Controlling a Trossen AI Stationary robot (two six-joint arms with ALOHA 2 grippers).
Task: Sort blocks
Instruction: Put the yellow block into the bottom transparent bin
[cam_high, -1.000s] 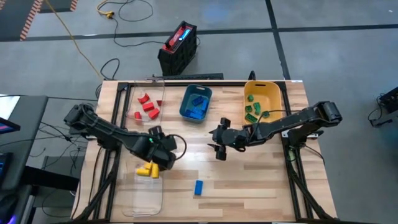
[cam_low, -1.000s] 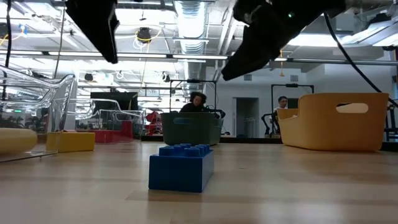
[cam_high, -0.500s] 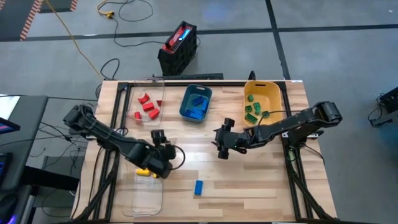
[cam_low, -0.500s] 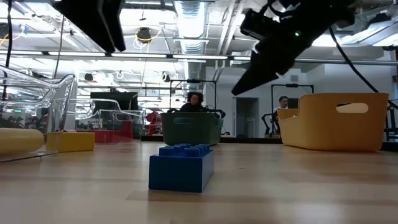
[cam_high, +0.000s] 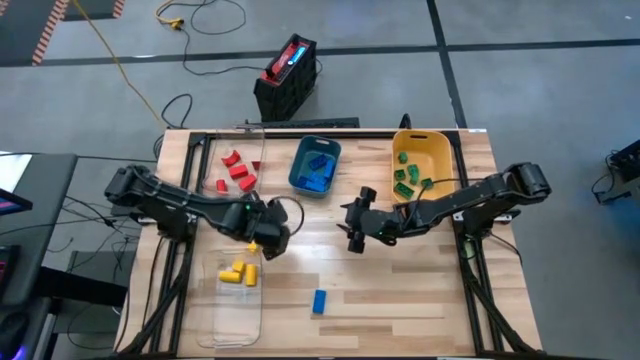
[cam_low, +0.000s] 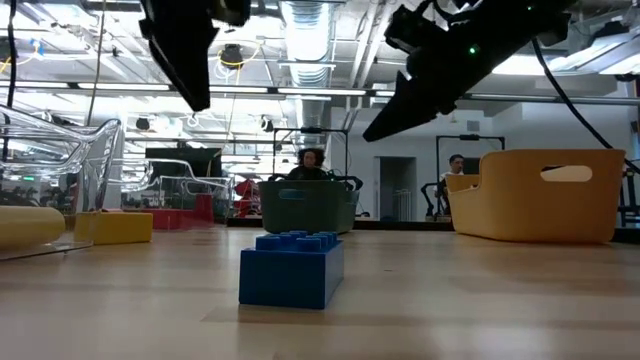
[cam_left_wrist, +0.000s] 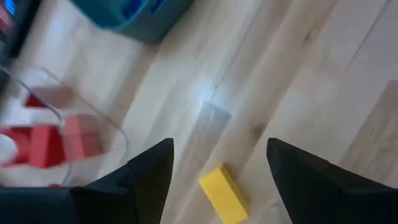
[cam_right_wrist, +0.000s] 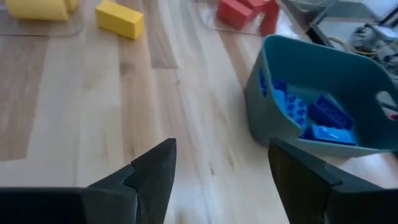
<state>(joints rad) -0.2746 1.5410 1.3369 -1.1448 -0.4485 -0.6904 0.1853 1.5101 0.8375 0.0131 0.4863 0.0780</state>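
One blue block (cam_high: 319, 301) lies alone on the wood near the near edge, large in the low view (cam_low: 292, 268). A yellow block (cam_left_wrist: 224, 202) lies on the bare wood just beyond my left gripper (cam_left_wrist: 219, 146), which hovers open above the table (cam_high: 266, 236). More yellow blocks (cam_high: 236, 273) sit in a clear tray. Red blocks (cam_high: 238, 172) fill another clear tray, blue blocks the teal bin (cam_high: 315, 167), green blocks the yellow bin (cam_high: 407, 180). My right gripper (cam_high: 352, 236) hangs open at mid-table (cam_right_wrist: 221, 144), facing the teal bin (cam_right_wrist: 311, 106).
The clear tray (cam_high: 230, 310) stands at the near left, its tall wall showing in the low view (cam_low: 60, 170). The teal bin (cam_low: 307, 207) and yellow bin (cam_low: 540, 195) stand along the far side. People show in the room behind. Bare wood lies between the two grippers.
My left gripper first swung toward the near edge over the tray of yellow blocks, then drew back toward the far edge, away from the tray. The blocks have kept their places.
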